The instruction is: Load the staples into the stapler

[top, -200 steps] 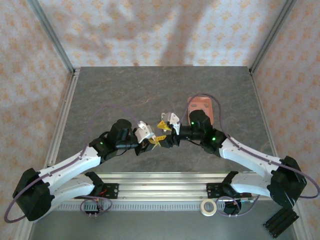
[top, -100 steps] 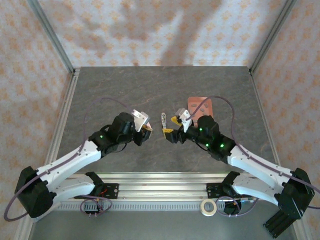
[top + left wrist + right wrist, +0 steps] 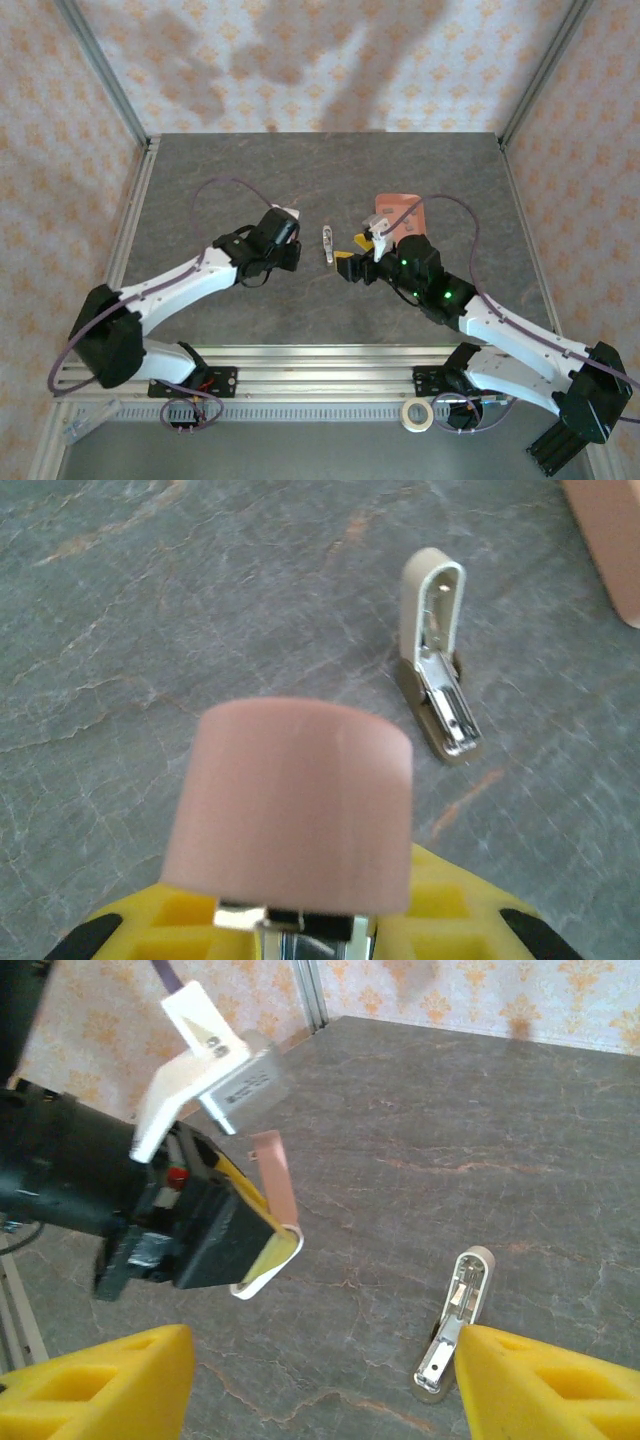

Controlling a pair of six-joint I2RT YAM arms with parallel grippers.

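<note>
Left fingers (image 3: 455, 905) are pressing together on a flat salmon-pink piece (image 3: 290, 800) that is jutting out past their yellow tips. You are not getting enough detail to name it. In the right wrist view the same piece (image 3: 272, 1175) is standing up as a thin strip from the left gripper (image 3: 275, 1245), which is hanging above the counter (image 3: 220, 170).

Right fingers (image 3: 100, 1380) are standing wide apart with nothing between them. The right gripper (image 3: 352, 252) is hovering just right of the stapler (image 3: 328, 245) and is not touching it.

The stapler (image 3: 437, 670) is lying on the grey counter between your two grippers, clear of both. It is sitting opened: the pale top arm is tilting up from the base and the slim silver channel is lying exposed. From the right wrist you are looking at it (image 3: 455, 1320) close to the right-hand fingertip. You cannot tell whether the staples are sitting in that channel.

The salmon-pink tray (image 3: 400, 208) is resting farther back on the right, partly covered by the right arm.
</note>
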